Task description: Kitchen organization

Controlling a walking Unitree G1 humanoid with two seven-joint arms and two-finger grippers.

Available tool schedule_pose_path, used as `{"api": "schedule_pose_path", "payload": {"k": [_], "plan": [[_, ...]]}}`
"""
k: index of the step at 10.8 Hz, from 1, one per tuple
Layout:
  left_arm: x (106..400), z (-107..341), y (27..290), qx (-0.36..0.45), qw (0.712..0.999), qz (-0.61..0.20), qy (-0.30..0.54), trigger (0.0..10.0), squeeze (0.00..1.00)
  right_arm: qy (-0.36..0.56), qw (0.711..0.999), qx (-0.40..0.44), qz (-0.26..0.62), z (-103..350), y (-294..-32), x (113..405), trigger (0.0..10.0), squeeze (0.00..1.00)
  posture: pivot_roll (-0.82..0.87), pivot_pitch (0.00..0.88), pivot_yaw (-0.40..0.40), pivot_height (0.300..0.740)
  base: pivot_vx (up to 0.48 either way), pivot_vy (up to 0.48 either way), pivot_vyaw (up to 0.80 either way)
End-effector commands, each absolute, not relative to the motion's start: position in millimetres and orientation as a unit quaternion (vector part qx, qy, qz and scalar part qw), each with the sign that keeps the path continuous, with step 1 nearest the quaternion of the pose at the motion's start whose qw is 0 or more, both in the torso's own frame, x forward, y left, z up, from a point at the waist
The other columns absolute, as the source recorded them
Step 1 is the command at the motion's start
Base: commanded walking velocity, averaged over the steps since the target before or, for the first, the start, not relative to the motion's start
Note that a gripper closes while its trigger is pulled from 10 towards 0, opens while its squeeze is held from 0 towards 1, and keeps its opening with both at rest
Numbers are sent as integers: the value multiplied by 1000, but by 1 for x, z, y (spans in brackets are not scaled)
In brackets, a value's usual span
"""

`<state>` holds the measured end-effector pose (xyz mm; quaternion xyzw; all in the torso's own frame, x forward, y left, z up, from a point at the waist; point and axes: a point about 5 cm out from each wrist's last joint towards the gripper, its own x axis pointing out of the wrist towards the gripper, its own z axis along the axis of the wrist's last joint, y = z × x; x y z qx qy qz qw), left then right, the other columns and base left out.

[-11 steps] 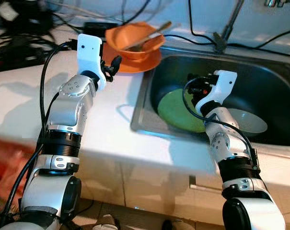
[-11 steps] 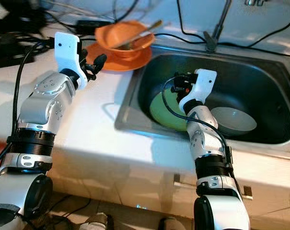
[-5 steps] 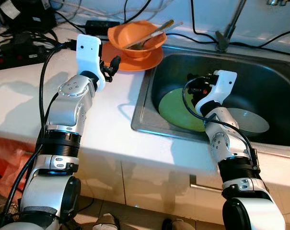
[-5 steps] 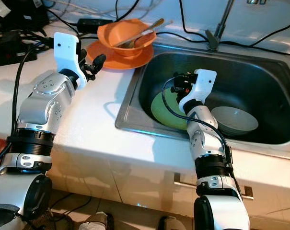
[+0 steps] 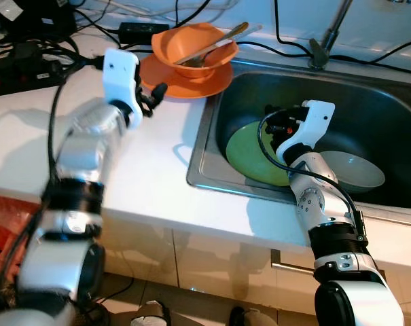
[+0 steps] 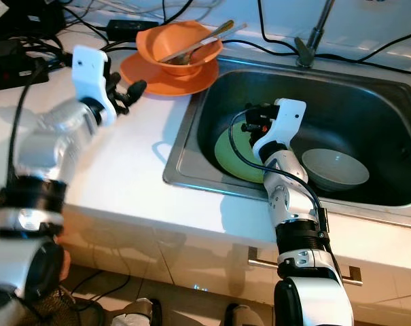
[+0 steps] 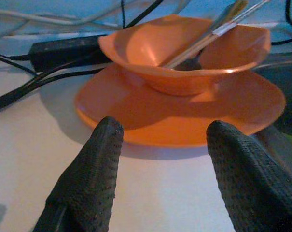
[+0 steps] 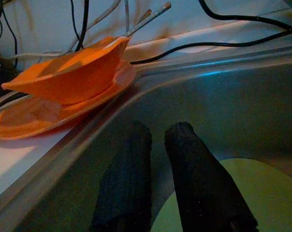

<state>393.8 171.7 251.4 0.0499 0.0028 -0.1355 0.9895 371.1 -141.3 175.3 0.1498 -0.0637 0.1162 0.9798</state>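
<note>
Orange bowl (image 7: 184, 55) w/ utensils on orange plate (image 7: 194, 113), left gripper (image 7: 162, 164) spread wide, right gripper (image 8: 155, 145) nearly closed, empty.

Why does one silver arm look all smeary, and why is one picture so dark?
In the left eye view the left arm is smeared by motion blur while the right arm looks sharp; the right wrist view is dim and bluish because that gripper sits down in the shaded sink.

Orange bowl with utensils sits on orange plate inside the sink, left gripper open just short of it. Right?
Not quite. The orange bowl and orange plate stand on the white counter beside the sink, not inside it, as the left eye view shows. The left gripper is open just short of the plate.
</note>
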Motion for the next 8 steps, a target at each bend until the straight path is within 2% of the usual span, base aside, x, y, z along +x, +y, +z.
{"api": "schedule_pose_path", "payload": {"k": [1, 5, 8], "plan": [[396, 254, 172, 49, 988, -143, 4, 10000, 0, -64, 981, 142, 118, 176, -143, 370, 10000, 0, 53, 140, 3, 740, 0, 0, 0], [404, 250, 163, 65, 984, -163, 17, 10000, 0, -86, 988, 73, 108, 220, -164, 390, 10000, 0, 24, 135, -14, 740, 0, 0, 0], [405, 243, 157, 60, 982, -174, 28, 10000, 0, -77, 988, 59, 118, 221, -161, 393, 10000, 0, 25, 134, -16, 740, 0, 0, 0]]}}
